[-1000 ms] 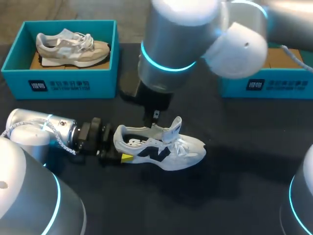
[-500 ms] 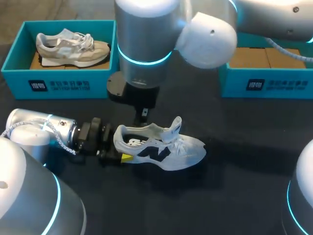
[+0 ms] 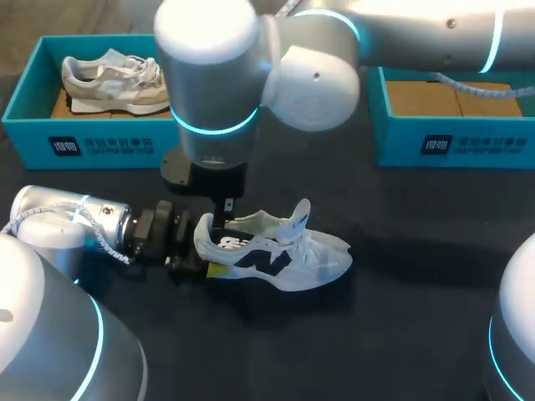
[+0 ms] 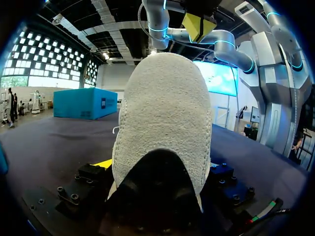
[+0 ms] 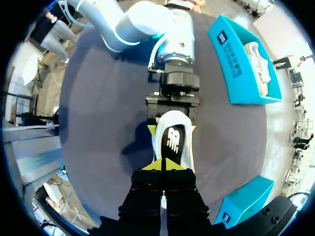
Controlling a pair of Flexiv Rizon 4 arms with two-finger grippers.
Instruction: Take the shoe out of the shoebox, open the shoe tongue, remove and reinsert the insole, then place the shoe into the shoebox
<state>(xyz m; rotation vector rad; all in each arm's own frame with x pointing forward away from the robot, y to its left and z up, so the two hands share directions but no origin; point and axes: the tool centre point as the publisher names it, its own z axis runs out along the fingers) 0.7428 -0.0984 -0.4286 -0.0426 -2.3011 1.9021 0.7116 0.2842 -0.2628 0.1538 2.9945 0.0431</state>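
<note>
Left jaws squeeze the heel of the white shoe (image 3: pixel 280 251) from both sides. It lies on its sole on the dark table (image 3: pixel 401 284), a bit below the middle of the head view. Right jaws are pressed together with nothing between them, and they hang just over the heel end of the shoe's opening. The tongue (image 3: pixel 298 219) stands up and the insole (image 5: pixel 172 142) lies inside, so I think pulling the insole out is the step now. Next, the right jaws should open, dip in, pinch the insole's back edge and lift, while the left jaws hold the shoe steady.
</note>
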